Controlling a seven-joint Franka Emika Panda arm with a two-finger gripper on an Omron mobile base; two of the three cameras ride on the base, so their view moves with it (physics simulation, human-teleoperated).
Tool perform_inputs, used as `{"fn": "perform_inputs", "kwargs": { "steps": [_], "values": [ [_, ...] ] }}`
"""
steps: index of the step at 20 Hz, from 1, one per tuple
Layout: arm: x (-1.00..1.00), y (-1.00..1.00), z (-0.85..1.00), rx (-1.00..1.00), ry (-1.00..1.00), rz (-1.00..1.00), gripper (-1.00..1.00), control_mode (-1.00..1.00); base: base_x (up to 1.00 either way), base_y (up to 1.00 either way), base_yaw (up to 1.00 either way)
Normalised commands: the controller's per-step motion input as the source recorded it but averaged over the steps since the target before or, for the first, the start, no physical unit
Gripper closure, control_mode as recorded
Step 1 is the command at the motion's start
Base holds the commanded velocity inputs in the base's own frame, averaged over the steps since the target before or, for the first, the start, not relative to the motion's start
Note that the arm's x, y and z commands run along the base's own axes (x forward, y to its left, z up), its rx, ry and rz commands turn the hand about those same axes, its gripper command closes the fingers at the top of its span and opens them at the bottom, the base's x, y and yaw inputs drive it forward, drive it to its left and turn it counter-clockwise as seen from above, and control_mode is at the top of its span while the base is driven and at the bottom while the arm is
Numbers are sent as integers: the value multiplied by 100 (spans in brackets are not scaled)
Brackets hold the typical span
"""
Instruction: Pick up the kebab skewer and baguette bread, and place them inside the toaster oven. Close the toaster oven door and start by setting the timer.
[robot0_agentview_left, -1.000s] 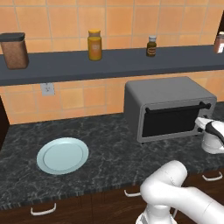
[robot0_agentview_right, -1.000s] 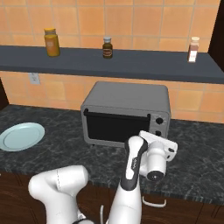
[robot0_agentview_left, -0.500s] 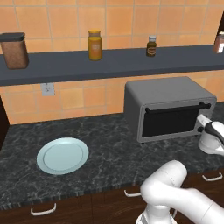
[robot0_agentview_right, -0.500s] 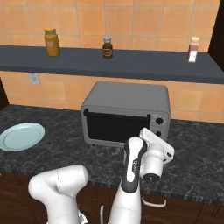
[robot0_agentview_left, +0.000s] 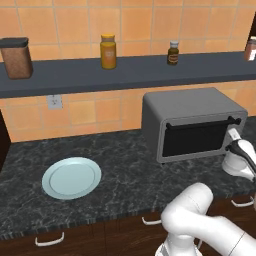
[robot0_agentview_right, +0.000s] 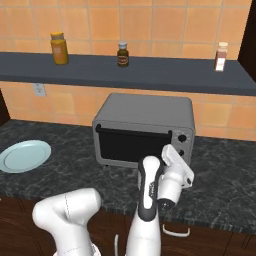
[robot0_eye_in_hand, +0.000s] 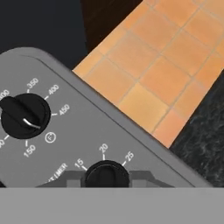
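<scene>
My claw (robot0_agentview_right: 176, 161) is open wide around the timer knob (robot0_eye_in_hand: 106, 176) at the toaster oven (robot0_agentview_right: 144, 131)'s right panel. Toaster oven door (robot0_agentview_left: 199, 139) is shut. Plate (robot0_agentview_left: 71, 177) on the bench (robot0_agentview_left: 125, 185) is bare, so I judge food loaded; timer left.

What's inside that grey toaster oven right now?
Its contents can't be seen. The toaster oven has its toaster oven door shut, and the dark glass shows nothing behind it. The pale plate on the counter holds no food.
</scene>
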Motion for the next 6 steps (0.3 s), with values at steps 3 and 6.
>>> {"fn": "perform_inputs", "kwargs": {
  "steps": [3,6],
  "values": [
    [0,0,-23,27,-4,-7,100,-100,0,0,0],
    [0,0,-22,27,-4,-8,100,-100,0,0,0]
  ]
}}
